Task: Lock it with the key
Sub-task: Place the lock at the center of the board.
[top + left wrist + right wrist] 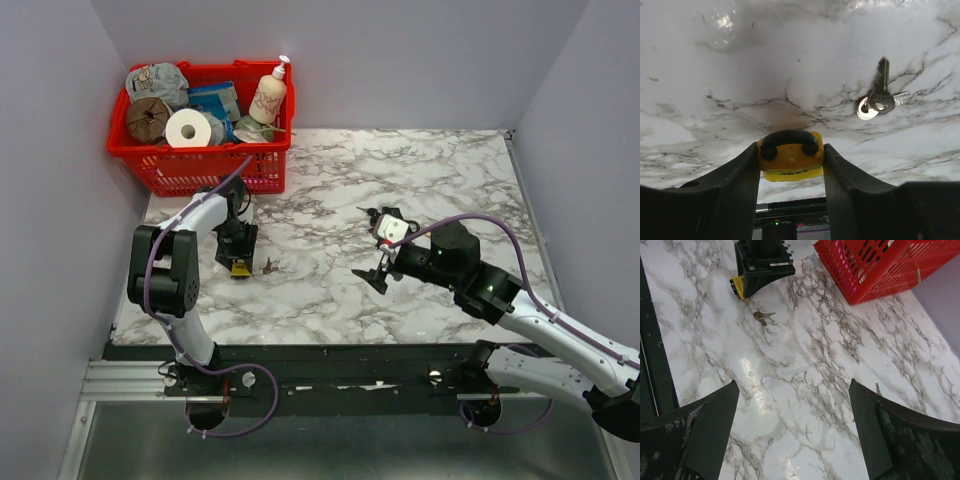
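A yellow padlock (790,161) with a black shackle is pinched between my left gripper's fingers (742,180), resting on the marble table; it shows in the top view (240,268) and the right wrist view (737,286). My left gripper (238,262) is shut on it. A bunch of keys (879,100) on a ring lies just right of the padlock, also seen in the top view (268,265) and the right wrist view (761,317). My right gripper (377,277) is open and empty, hovering over the table's middle, well right of the keys.
A red basket (205,160) with a lotion bottle (268,98), toilet roll (187,128) and other items stands at the back left, right behind the left arm. Its corner shows in the right wrist view (880,265). Grey walls enclose the table.
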